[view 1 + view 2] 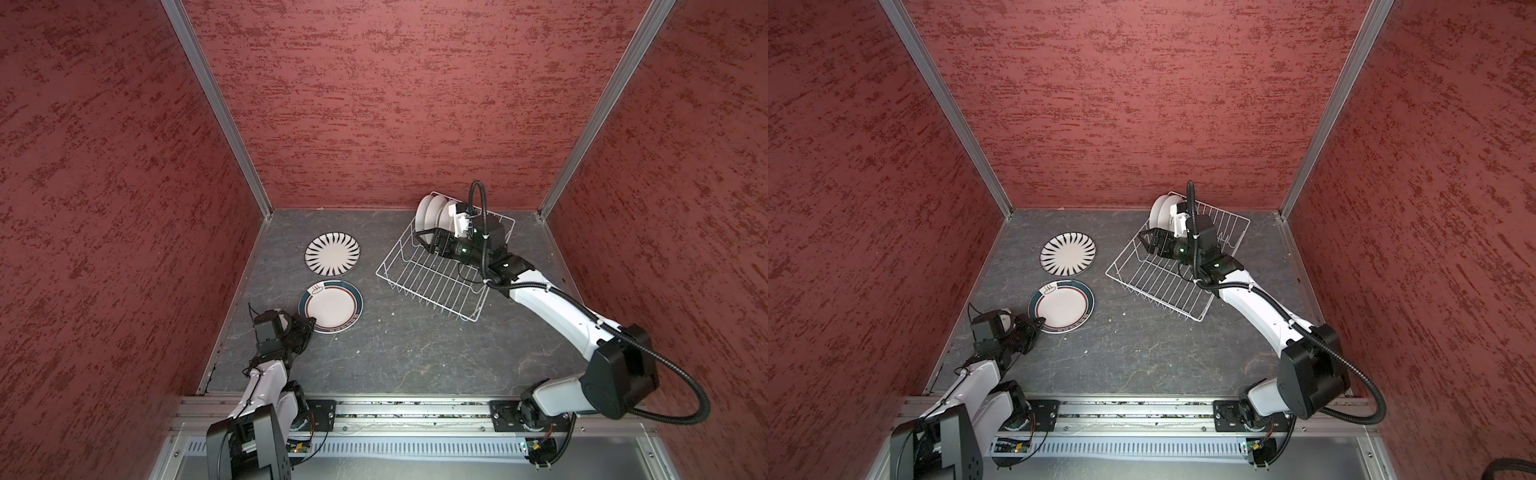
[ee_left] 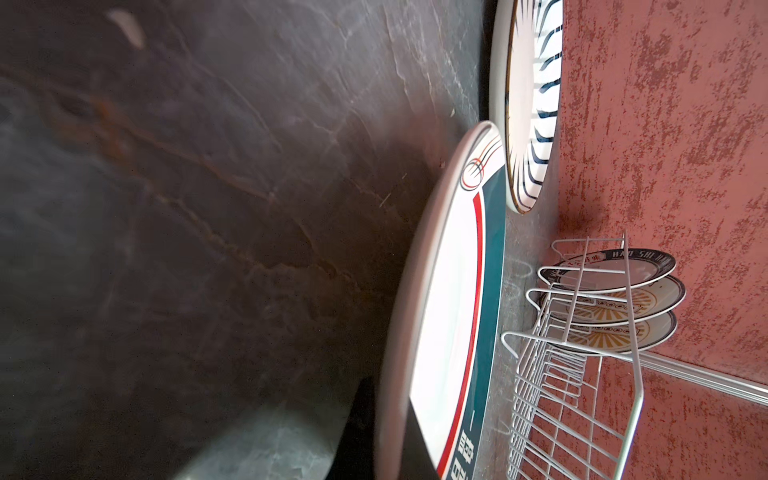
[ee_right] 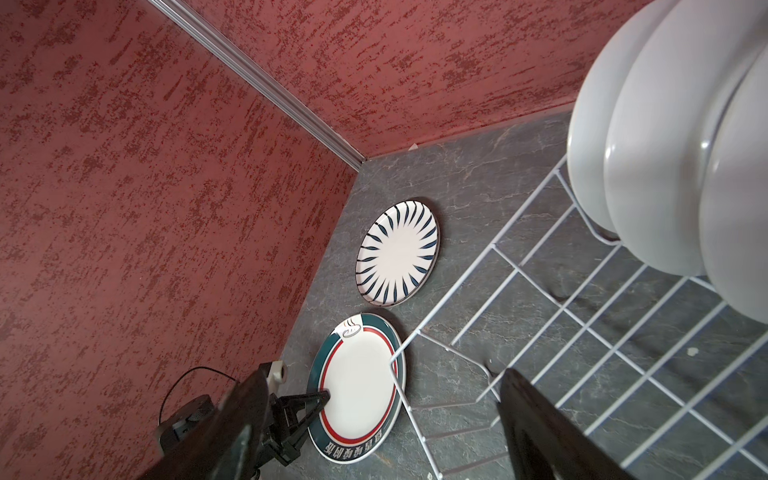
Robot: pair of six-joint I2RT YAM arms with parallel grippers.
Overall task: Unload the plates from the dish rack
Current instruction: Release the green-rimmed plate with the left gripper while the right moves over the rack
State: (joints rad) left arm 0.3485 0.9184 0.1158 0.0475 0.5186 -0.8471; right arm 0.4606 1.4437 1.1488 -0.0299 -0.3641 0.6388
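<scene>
Three white-backed plates [image 1: 432, 212] [image 1: 1162, 212] [image 3: 648, 166] stand upright at the far end of the white wire dish rack [image 1: 436, 276] [image 1: 1163, 282] [image 2: 582, 395]. My right gripper [image 1: 422, 241] [image 1: 1148, 242] [image 3: 386, 432] hangs open just in front of them, over the rack, holding nothing. On the table to the left lie a black-striped plate [image 1: 332, 254] [image 3: 397, 253] and a green-rimmed lettered plate [image 1: 332, 305] [image 1: 1064, 305] [image 2: 440, 332]. My left gripper [image 1: 311, 322] [image 1: 1040, 322] [image 2: 388, 449] is shut on the near rim of the green-rimmed plate.
Red textured walls [image 1: 124, 208] close in the dark stone table [image 1: 395, 353] on three sides. The arm bases sit on a metal rail [image 1: 415, 411] along the front edge. The rack stands askew near the back right corner.
</scene>
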